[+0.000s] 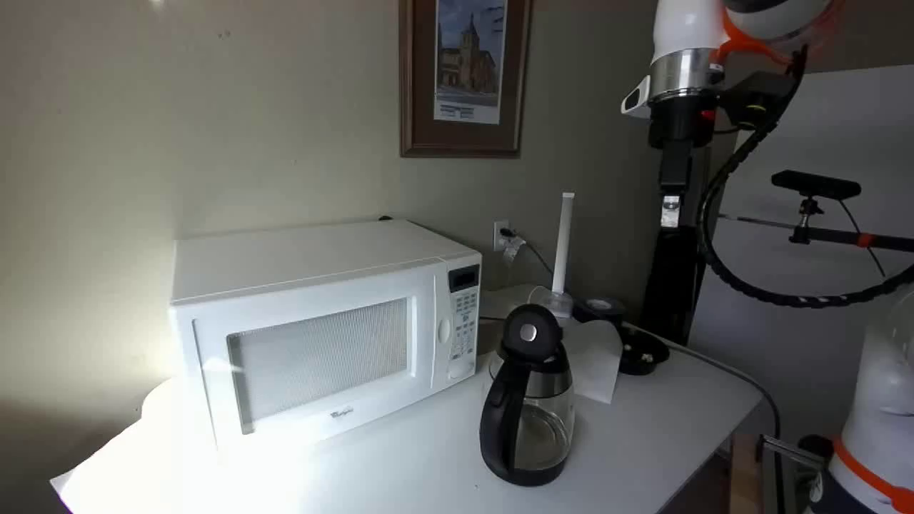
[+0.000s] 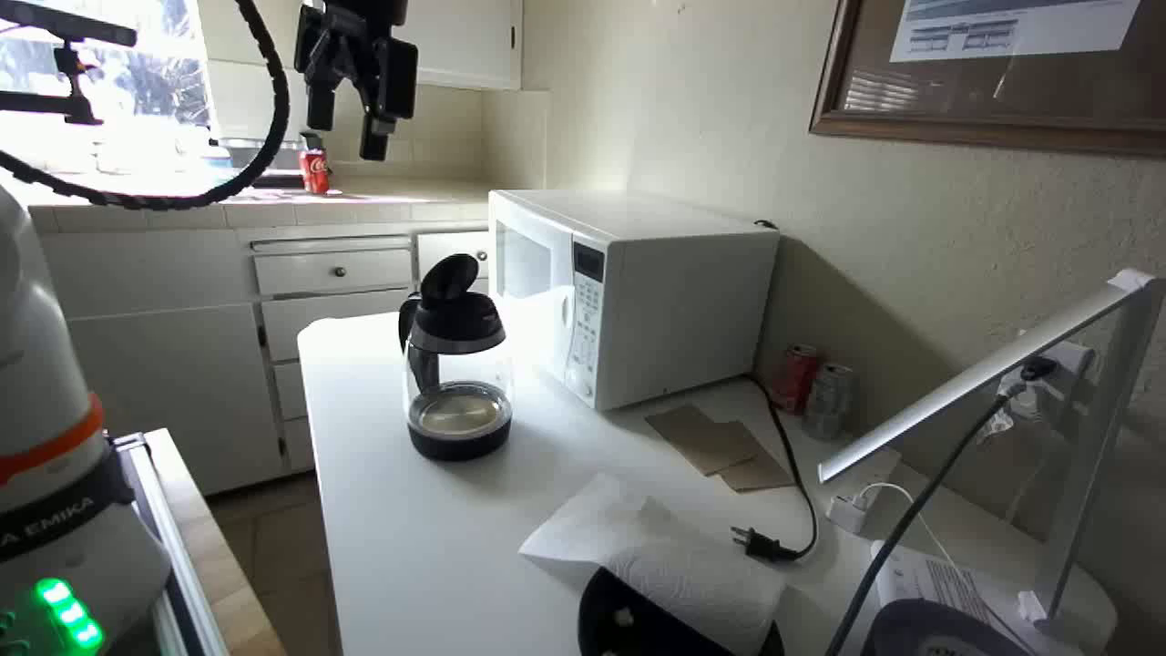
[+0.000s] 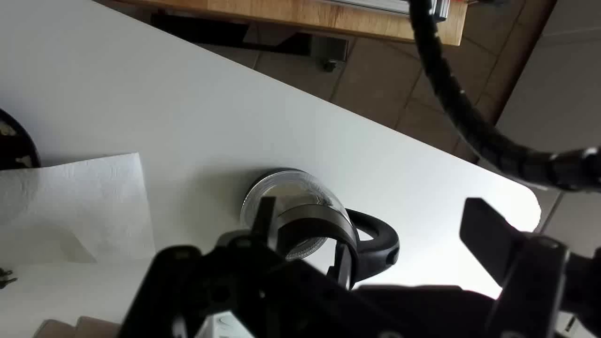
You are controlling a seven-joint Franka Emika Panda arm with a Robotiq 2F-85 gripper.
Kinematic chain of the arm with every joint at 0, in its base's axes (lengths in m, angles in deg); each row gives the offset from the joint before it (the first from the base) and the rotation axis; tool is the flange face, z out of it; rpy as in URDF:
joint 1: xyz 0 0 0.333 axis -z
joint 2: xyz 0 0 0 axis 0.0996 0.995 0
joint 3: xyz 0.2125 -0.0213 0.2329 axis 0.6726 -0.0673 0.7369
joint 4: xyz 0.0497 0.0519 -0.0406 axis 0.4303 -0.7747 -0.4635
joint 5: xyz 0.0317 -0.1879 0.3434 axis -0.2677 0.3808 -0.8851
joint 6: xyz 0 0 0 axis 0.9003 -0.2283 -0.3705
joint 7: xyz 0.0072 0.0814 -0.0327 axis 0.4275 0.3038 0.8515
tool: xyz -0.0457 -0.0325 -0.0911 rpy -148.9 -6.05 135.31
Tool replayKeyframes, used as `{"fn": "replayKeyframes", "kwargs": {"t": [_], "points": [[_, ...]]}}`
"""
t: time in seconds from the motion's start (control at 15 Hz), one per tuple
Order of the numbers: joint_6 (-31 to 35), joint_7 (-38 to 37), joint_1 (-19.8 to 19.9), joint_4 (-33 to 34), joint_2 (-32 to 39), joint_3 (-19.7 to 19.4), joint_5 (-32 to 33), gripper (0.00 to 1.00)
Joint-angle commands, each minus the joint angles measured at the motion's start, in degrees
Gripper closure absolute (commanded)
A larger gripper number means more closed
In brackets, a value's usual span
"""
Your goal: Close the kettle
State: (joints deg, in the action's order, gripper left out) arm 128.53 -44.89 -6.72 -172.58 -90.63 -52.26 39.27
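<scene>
Round-bellied clear-glass kettle (image 1: 544, 408) with black handle (image 1: 491, 428) stands upright on white table (image 2: 401, 547), well below our black two-fingered gripper (image 2: 348, 135) and off to its side in both exterior views. Round black lid (image 2: 450, 277) tips up at handle side; we judge push should start over handle, carry lid across and down. Fingers (image 3: 488, 237) spread wide, holding nothing, touching nothing.

White, orange-banded arm (image 1: 685, 28) held high; silver wrist (image 1: 682, 75) upright. Gripper (image 2: 348, 129) below, pointing down, jaws spread; in wrist view, fingers (image 3: 490, 237) wide apart. Base (image 2: 109, 569): green lights (image 2: 71, 615) lit.
</scene>
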Motion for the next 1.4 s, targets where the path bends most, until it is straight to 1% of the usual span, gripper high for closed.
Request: {"fn": "replayKeyframes", "kwargs": {"t": [0.0, 0.33, 0.4, 0.67, 0.93, 1.0, 1.07, 1.13, 1.2, 1.27, 1.33], "points": [[-0.14, 0.42, 0.71, 0.13, 0.15, 0.47, -0.31, 0.0], [-0.13, 0.42, 0.71, 0.13, 0.15, 0.47, -0.31, 0.0], [0.51, -0.41, 0.05, 0.69, 1.58, 1.52, -1.02, 0.0], [5.05, -3.61, -2.76, 2.65, 6.43, 8.36, -1.57, 0.0], [14.78, -9.24, -3.58, 3.24, 11.55, 15.5, 1.62, 0.0], [16.01, -11.17, -3.35, 3.59, 12.98, 16.95, 2.74, 0.0], [17.57, -12.84, -3.1, 3.45, 14.22, 18.18, 4.03, 0.15], [18.52, -14.61, -2.82, 3.44, 15.26, 19.24, 5.61, 0.27], [19.63, -16.45, -2.38, 3.08, 16.16, 20.16, 7.81, 0.34], [20.11, -17.99, -2.35, 3.03, 17.21, 20.55, 9.17, 0.44], [20.64, -19.85, -2.09, 2.87, 18.18, 21.16, 11.14, 0.51]]}}
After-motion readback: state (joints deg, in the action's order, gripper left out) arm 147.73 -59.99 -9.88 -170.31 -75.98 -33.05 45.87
